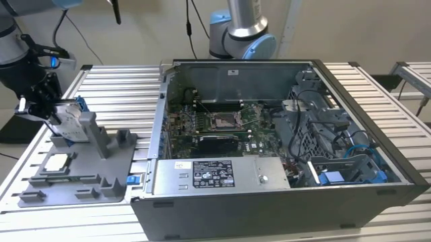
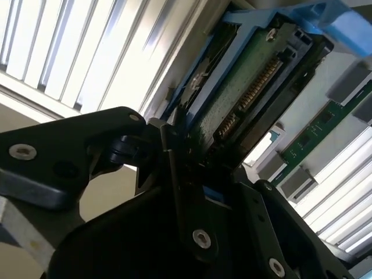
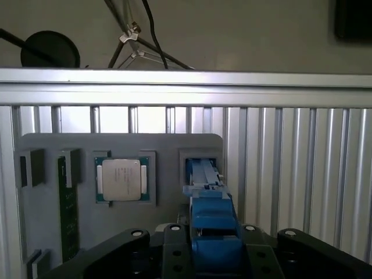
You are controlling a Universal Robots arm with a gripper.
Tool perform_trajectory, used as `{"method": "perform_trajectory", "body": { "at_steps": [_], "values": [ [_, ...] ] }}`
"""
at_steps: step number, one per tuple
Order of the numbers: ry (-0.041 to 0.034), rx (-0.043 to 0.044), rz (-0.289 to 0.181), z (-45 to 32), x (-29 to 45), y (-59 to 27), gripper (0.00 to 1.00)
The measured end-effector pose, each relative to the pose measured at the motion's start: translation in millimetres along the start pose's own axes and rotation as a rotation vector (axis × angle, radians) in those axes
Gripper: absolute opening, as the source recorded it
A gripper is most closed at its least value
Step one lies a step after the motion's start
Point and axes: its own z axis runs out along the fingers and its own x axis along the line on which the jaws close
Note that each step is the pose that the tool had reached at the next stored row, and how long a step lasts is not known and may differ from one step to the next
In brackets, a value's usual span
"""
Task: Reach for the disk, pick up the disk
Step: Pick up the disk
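The disk, a silver-grey drive in a blue frame, stands on edge over the far corner of the grey fixture plate at the exterior view's left. My gripper reaches it from above, shut on the disk. In the first wrist view the blue frame of the disk sits between the black fingers of the gripper, which press on both its sides. In the second wrist view the disk shows its green circuit board, one end clamped in the gripper.
On the fixture plate lie a square silver chip and a green memory stick. An open computer case stands to the right on the slatted metal table. A second arm's base stands behind.
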Motion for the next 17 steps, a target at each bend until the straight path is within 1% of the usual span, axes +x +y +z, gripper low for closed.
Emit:
{"method": "perform_trajectory", "body": {
  "at_steps": [7,17],
  "values": [
    [0.0015,0.0001,0.000,-0.4,0.1,0.0,0.00],
    [0.0015,0.0000,0.000,-14.5,-1.2,-0.4,0.00]
  ]
}}
